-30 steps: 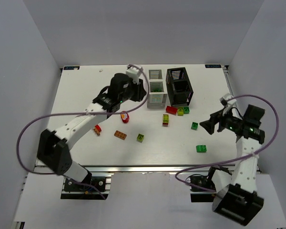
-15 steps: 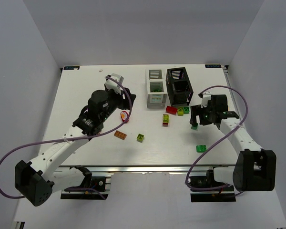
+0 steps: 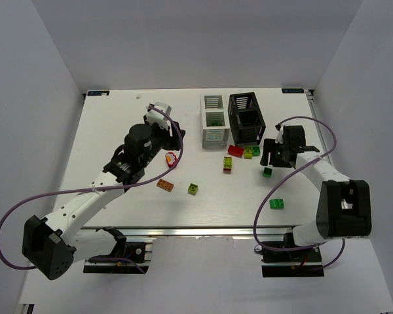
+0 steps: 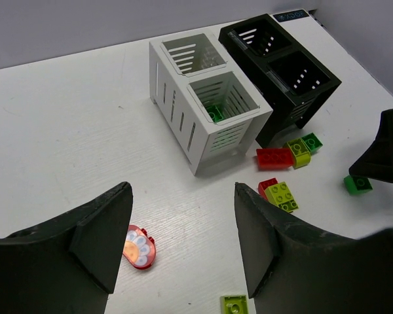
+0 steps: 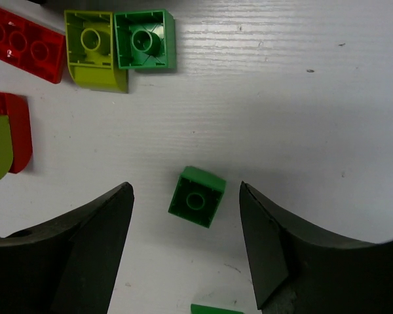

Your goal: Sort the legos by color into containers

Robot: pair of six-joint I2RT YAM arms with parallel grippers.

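Note:
The white container (image 3: 213, 121) and the black container (image 3: 246, 118) stand side by side at the back of the table. A green lego (image 4: 214, 112) lies in the white box's near compartment. My left gripper (image 3: 172, 139) hovers open and empty left of the white box, above a round red piece (image 4: 139, 245). My right gripper (image 3: 270, 159) is open, and a small green lego (image 5: 196, 196) lies on the table between its fingers, untouched. Red (image 3: 235, 150), yellow-green (image 3: 247, 152) and green (image 3: 256, 151) legos lie in front of the black box.
A stacked red and yellow-green lego (image 3: 228, 164), an orange lego (image 3: 165, 185), a yellow-green lego (image 3: 193, 189) and another green lego (image 3: 277, 204) lie scattered across the middle and right. The table's front edge (image 3: 203, 229) runs just above the arm bases.
My left gripper has drawn back leftward from the white box and its jaws have opened. My right gripper has swung in from the right edge to over the small green lego.

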